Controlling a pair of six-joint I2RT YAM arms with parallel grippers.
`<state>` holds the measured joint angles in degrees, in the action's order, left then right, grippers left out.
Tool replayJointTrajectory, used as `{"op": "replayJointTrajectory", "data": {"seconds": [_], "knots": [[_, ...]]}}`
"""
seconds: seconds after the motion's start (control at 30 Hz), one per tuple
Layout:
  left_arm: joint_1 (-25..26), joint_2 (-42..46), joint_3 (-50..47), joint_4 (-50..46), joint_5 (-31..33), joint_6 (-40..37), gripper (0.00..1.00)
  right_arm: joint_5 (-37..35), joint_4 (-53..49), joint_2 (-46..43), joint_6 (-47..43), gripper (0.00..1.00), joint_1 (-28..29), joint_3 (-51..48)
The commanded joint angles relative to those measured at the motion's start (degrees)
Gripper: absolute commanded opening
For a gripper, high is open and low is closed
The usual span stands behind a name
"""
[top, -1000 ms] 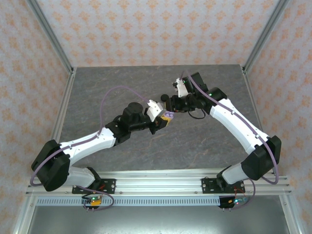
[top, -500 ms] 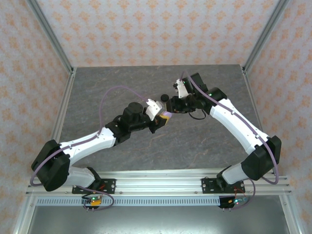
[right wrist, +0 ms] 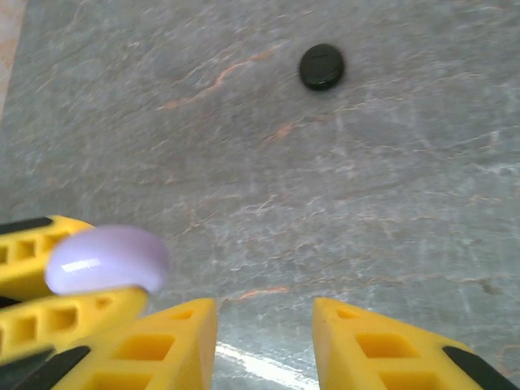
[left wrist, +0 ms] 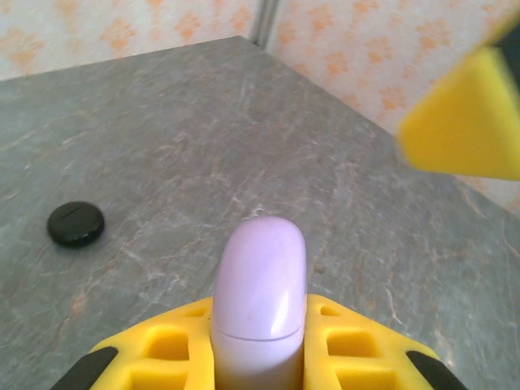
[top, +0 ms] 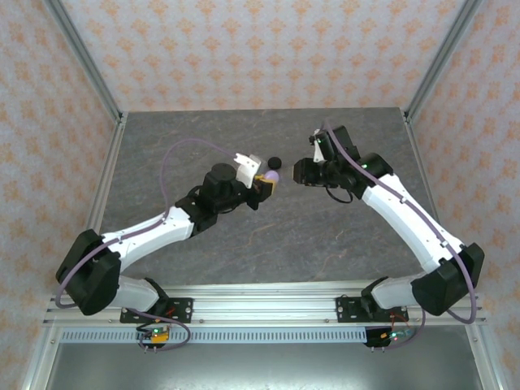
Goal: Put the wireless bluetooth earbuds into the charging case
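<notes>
Left gripper (top: 264, 184) is clenched on the lavender case (left wrist: 260, 296), which looks lifted off the table (left wrist: 244, 122), rounded end poking out past the fingertips. A thin seam crosses the case and looks tight, so the lid is prob shut. Can't tell if the earbuds are inside; the shell hides that.

Right gripper (right wrist: 264, 345) is just beside the case, on its right in the overhead view. Its fingers are spread w/ nothing btw them and no contact w/ the case. A black disc (right wrist: 322, 67) lies flat on the table just beyond the case, not touching it, no gripper on it.

Step as I read it: the case is still held up, but the other arm is done with it and backing away. Next move prob needs the left gripper to lower it to the table, moving gently so the smooth case doesn't twist in the left grip. If the lavender set is done, the case goes down first, then the disc.
</notes>
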<state>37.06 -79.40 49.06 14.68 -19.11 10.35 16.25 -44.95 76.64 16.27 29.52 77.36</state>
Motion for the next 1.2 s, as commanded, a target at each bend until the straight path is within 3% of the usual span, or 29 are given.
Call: {"op": "replayJointTrajectory", "data": {"seconds": [0.0, 0.43, 1.17], "knots": [[-2.28, -2.05, 2.71, -0.62, 1.81, 9.80, 0.20, -4.65, 1.45, -2.62, 3.63, 0.37, -2.46, -2.46], [-6.81, -12.78, 13.22, -18.33, 1.67, 20.75, 0.22, -3.34, 2.59, -6.24, 5.65, 0.37, -8.50, -8.54], [-6.99, -28.95, 23.11, -22.75, -8.19, 24.90, 0.22, -1.14, 2.76, -4.66, 5.68, 0.40, -8.50, -10.41]]}}
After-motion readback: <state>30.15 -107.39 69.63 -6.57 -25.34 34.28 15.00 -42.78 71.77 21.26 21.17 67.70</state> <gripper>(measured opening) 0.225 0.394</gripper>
